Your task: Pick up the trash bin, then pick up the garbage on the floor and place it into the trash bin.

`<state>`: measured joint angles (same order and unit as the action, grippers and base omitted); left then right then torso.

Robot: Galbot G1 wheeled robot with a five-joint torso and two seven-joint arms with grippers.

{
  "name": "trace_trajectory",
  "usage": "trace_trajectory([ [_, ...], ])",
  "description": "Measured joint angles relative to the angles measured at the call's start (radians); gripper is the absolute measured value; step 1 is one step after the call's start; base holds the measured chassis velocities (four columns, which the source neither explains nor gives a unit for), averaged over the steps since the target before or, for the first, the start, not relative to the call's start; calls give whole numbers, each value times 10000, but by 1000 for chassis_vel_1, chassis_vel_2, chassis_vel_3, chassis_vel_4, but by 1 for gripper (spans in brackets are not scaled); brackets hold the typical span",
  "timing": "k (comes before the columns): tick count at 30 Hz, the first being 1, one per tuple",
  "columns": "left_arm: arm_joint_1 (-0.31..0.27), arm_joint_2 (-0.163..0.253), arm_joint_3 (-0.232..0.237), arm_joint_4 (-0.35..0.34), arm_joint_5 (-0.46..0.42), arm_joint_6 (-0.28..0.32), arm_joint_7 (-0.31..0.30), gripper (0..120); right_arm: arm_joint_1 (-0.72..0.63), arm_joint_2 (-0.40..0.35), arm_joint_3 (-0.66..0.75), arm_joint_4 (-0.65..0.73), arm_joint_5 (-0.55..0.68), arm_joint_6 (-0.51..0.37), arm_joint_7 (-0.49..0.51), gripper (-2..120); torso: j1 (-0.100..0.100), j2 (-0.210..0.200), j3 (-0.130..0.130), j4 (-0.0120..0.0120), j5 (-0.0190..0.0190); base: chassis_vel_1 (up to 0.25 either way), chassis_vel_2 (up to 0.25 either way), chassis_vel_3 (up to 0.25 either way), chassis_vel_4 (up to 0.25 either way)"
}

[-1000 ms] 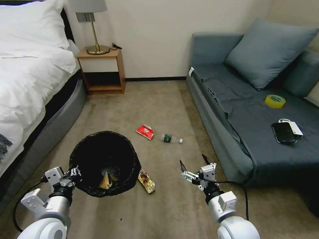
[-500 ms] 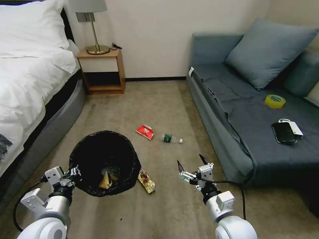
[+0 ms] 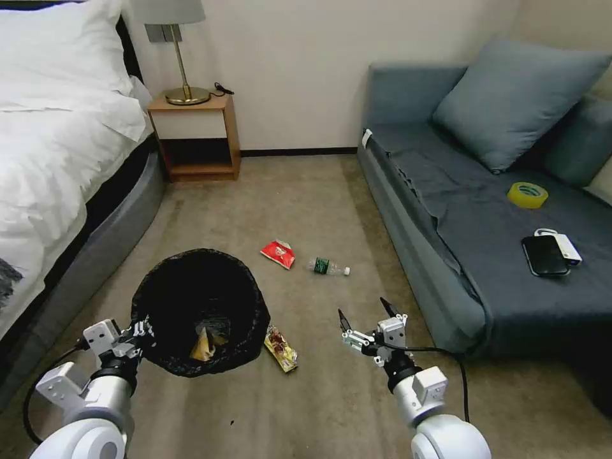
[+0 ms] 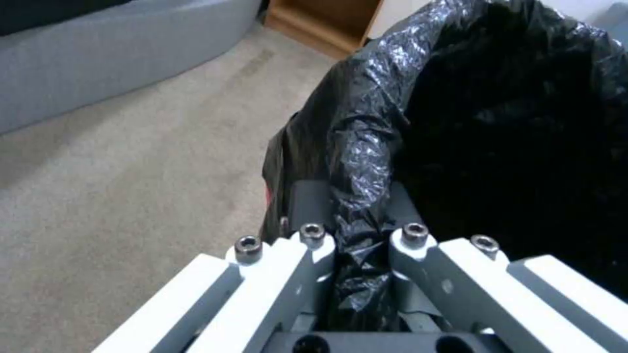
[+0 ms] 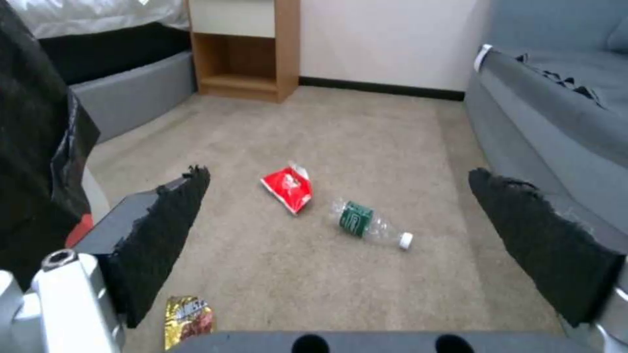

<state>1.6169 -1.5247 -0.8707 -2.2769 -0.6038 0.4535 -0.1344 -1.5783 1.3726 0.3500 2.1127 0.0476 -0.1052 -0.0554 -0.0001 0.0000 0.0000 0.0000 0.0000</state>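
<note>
Right gripper (image 3: 364,313) agape, red snack packet (image 3: 278,253) and bottle (image 3: 328,266) beyond.

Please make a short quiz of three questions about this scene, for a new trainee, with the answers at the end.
1. True or false: the left gripper is shut on the rim of the trash bin.
2. Which piece of garbage lies on the carpet closest to the bin? A. red snack packet B. clear plastic bottle C. yellow-brown wrapper
3. Fill in: the right gripper hovers above the carpet with its fingers ____.

Key: 1. true, its fingers pinch the black liner at the rim. 2. C, right beside the bin's base. 3. open, with nothing between them.
</note>
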Motion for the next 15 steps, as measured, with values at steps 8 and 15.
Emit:
trace_trajectory([
  [8,-23,12,20,9,7,5,1,4,3,2,13,-41,2,9,1,100,0,0,0,0,0,-17,11,15,-8],
  [15,-26,11,7,9,13,15,2,4,96,-44,-48,-105,54,-34,31,100,0,0,0,0,0,-15,12,10,-14],
])
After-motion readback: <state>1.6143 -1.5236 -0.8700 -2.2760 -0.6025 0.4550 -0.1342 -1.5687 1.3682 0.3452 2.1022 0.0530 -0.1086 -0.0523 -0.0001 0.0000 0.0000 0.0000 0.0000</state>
